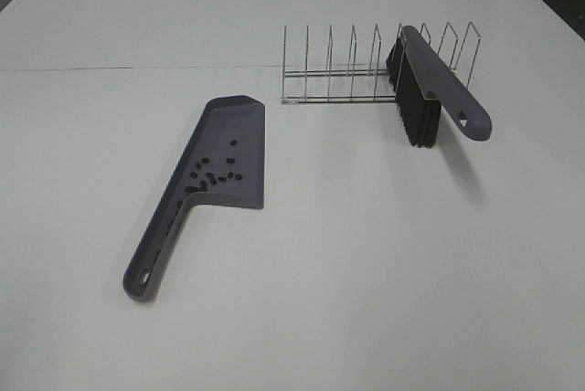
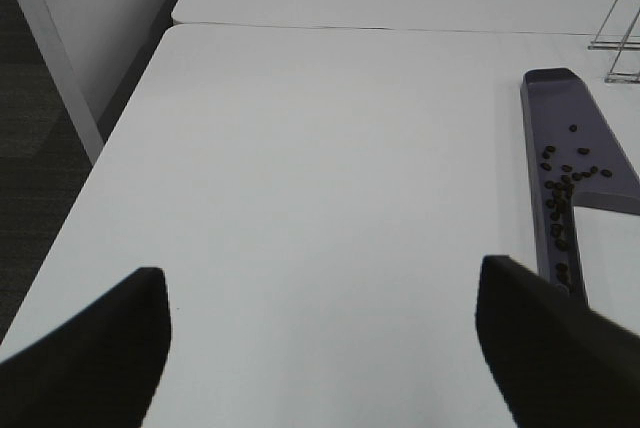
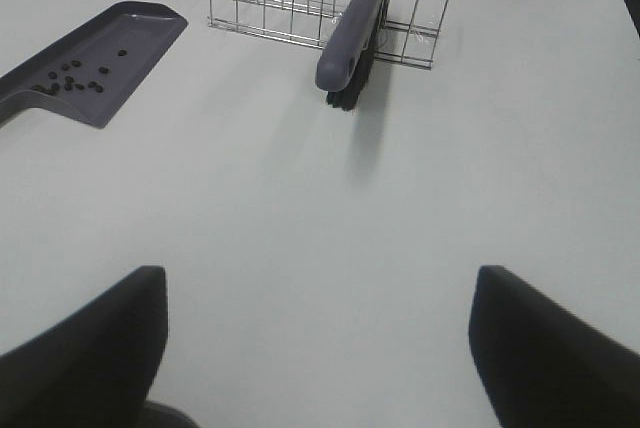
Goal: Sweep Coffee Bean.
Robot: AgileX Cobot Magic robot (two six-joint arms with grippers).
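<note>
Both grippers' jaws open, coffee beans (image 1: 212,174) in dustpan (image 1: 245,126), brush (image 1: 443,89) racked.

Grey-purple dustpan (image 1: 228,149) holds dark brown-black coffee beans (image 1: 212,174). The brush (image 1: 445,89) has a matching grey-purple handle, black bristles. Silver wire rack (image 1: 352,67); plain white tabletop (image 1: 366,263).

A grey-purple dustpan (image 1: 224,158) lay flat on the white table (image 1: 366,263), its handle pointing toward the near left. The coffee beans (image 1: 212,173) sat clustered inside the pan, toward the handle end. Well apart to the right, a matching brush (image 1: 439,94) stood propped in a wire rack (image 1: 356,71), bristles down, its handle slanting toward the near right.
</note>
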